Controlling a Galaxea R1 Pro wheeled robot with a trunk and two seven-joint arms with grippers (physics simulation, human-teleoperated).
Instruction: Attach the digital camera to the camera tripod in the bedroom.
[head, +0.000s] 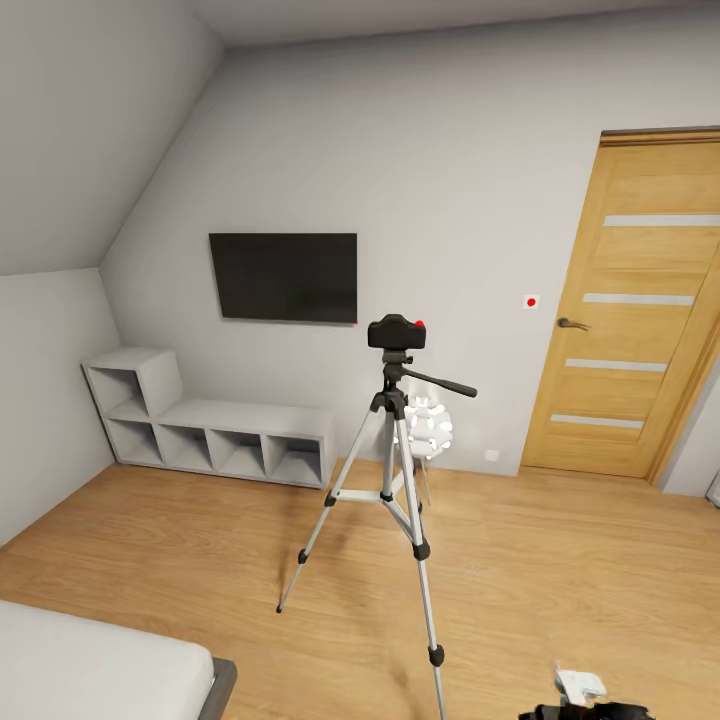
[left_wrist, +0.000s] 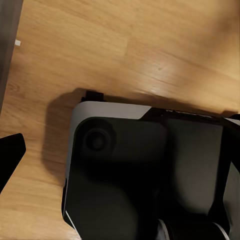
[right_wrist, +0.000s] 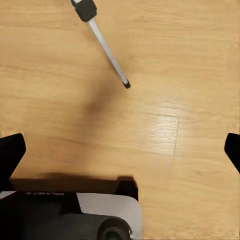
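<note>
Camera (head: 396, 331) sat on the tripod's (head: 392, 478) black pan head, mid-room on the wood floor (head: 560, 560), in front of the wall TV (head: 284, 276) and the grey shelf (head: 215, 430), left of the door (head: 630, 310). Right gripper (right_wrist: 120, 150) hung over the floor near one tripod foot, jaws wide apart. Left gripper (left_wrist: 12, 159) showed one fingertip; its jaw state could not be told.

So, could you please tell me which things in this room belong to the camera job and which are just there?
Part of the job:
- digital camera, sitting on top of the tripod head
- camera tripod, standing on the wood floor

Just there:
- wall TV
- grey shelf unit
- wooden door
- bed corner
</note>
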